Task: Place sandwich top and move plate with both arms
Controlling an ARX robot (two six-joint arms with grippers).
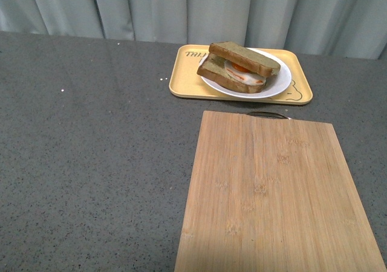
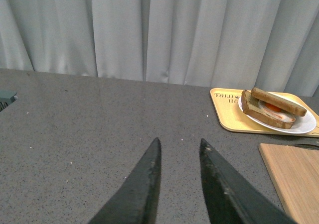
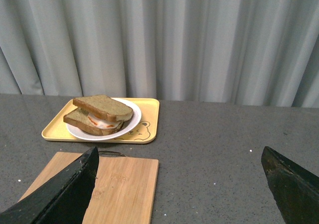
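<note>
on the grey counter (image 1: 91, 163), the plate (image 1: 275, 87) sits far ahead, nearer the wide-spread right gripper (image 3: 182, 184) than the slightly parted left gripper (image 2: 180, 184).

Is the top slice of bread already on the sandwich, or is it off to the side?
On. The sandwich top lies over the egg slice on the plate.

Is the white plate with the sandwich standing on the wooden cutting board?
No, the plate sits on the yellow tray, beyond the bare cutting board.
</note>
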